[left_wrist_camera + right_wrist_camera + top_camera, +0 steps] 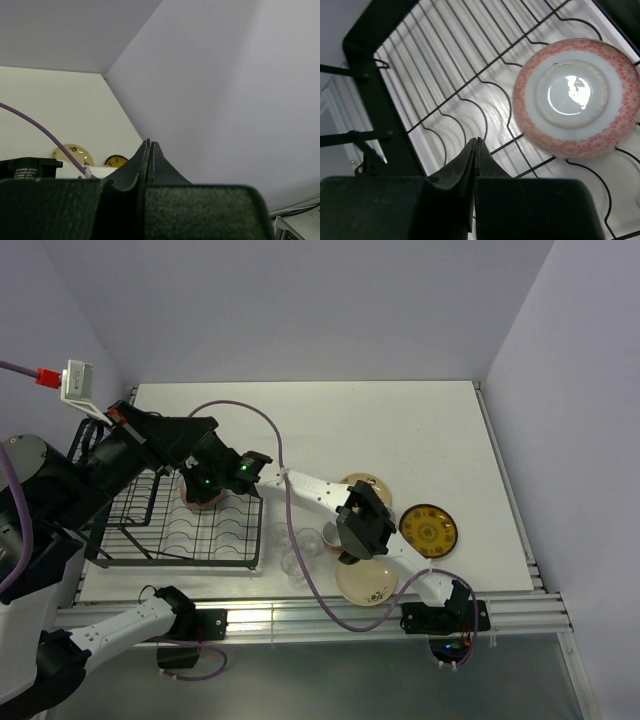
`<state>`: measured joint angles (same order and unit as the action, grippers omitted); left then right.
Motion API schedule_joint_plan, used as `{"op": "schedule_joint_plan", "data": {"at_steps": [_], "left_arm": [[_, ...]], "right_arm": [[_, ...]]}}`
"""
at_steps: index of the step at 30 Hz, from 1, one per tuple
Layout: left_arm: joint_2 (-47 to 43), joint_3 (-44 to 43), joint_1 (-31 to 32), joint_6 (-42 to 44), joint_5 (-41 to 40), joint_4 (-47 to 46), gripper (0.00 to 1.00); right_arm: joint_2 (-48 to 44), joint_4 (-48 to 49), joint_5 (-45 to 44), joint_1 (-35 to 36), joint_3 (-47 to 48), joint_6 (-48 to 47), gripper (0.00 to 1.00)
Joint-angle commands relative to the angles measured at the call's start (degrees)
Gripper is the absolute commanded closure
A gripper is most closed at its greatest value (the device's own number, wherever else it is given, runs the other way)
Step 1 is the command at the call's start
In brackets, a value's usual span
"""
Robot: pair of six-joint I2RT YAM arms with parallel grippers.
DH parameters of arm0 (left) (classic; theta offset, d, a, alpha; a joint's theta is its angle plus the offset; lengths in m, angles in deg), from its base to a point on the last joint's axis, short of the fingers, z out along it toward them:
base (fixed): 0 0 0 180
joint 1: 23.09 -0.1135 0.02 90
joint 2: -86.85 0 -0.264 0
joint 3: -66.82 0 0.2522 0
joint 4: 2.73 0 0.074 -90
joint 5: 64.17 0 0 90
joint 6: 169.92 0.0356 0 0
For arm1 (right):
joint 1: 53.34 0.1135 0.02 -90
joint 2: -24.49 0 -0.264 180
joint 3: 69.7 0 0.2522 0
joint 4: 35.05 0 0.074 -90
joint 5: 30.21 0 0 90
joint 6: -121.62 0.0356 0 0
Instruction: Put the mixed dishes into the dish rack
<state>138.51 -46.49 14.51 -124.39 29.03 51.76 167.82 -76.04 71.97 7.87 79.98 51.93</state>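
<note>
The black wire dish rack [190, 530] [445, 80] lies at the table's left. A pink bowl [203, 496] [577, 97] stands bottom up on its grid. My right gripper [212, 480] [477, 141] hovers over the grid just beside that bowl, shut and holding nothing. My left gripper [208, 427] [150, 143] is raised high above the rack, shut and empty, pointing at the right wall. On the table lie a yellow-and-dark ornate plate [429, 530] [116, 161], a cream floral plate [366, 583], a second cream plate [366, 483] [75, 152] partly behind the right arm, and three clear glasses [309, 539].
A purple cable [275, 440] loops from the right arm across the table's middle. The right arm's elbow [362, 525] hangs over the plates. A metal rail [510, 500] runs along the table's right edge. Walls close off the back and the right.
</note>
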Motion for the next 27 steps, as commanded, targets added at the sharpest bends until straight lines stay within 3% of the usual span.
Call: {"op": "schedule_joint_plan", "data": {"at_steps": [1,7,10,15,20,24,27], "left_arm": [[1.3,-0.7,0.1,-1.0,1.3,-2.5,1.0],[1.6,1.1,0.1,-2.0,2.9,-4.6,1.0],[1.0,2.0,0.1,-2.0,2.8,-4.9,1.0],[0.4,3.5,0.2,-2.3,3.0,-5.1,1.0],[0.6,3.3,0.1,-2.4,3.5,-4.4,1.0],[0.7,2.0,0.1,-1.9,3.0,-2.7,1.0],[0.5,1.7,0.1,-1.9,2.3,-1.7,1.0]], "right_arm": [[-6.7,11.0,4.6,-0.9,-6.0,0.6,1.0],[-9.0,0.3,-8.2,-4.3,-7.1,0.6,1.0],[-11.3,0.1,-10.6,-5.5,-13.7,0.2,1.0],[-10.6,-0.6,-12.1,-5.8,-15.2,-0.5,1.0],[-5.0,-2.0,-11.1,-5.3,-8.3,-1.3,1.0],[3.1,-3.2,-6.5,-4.4,5.5,1.3,1.0],[4.3,0.8,-2.3,-3.9,5.9,6.6,1.0]]}}
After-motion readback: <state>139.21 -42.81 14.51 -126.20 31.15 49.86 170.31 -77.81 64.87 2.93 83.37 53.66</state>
